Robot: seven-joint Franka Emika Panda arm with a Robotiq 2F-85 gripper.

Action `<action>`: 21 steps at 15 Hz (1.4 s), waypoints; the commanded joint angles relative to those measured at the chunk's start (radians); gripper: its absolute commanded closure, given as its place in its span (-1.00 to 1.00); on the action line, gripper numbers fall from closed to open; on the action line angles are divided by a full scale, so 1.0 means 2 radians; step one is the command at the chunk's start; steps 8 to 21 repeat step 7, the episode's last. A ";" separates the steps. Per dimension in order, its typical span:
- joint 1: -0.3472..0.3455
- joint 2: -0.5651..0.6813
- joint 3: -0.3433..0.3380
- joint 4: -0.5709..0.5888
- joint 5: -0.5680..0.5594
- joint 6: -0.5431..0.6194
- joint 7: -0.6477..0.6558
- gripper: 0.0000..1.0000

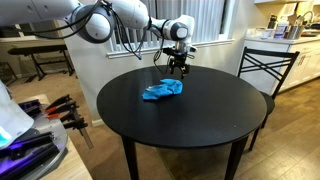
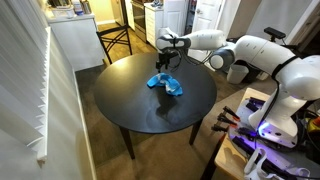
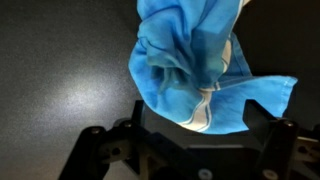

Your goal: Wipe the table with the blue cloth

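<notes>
A chair stands at the rim of the round black table (image 1: pixel 190 122): a dark metal chair (image 1: pixel 266 68) with a crossed back is just beside its edge in an exterior view, with a kitchen counter (image 1: pixel 292 42) behind it. Orange-handled clamps (image 1: pixel 62 108) lie on a low surface well apart from the tabletop. In both exterior views the white arm (image 2: pixel 250 50) reaches in over the table's edge. The blue cloth (image 1: pixel 162 91) lies bunched on the tabletop, off centre toward the arm's side. It is bright blue, crumpled into folds, and the wrist view shows a pale stripe along one hem. The gripper (image 1: pixel 178 70) hangs just above the table, close behind the cloth. In the wrist view its fingers (image 3: pixel 95 150) are spread wide and grasp nothing, with the cloth heaped ahead of them.
</notes>
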 commanded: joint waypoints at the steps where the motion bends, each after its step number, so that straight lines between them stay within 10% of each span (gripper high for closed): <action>1: 0.003 0.013 -0.007 0.031 0.010 -0.010 0.000 -1.00; 21: 0.002 0.009 -0.006 0.025 0.010 0.000 0.000 -1.00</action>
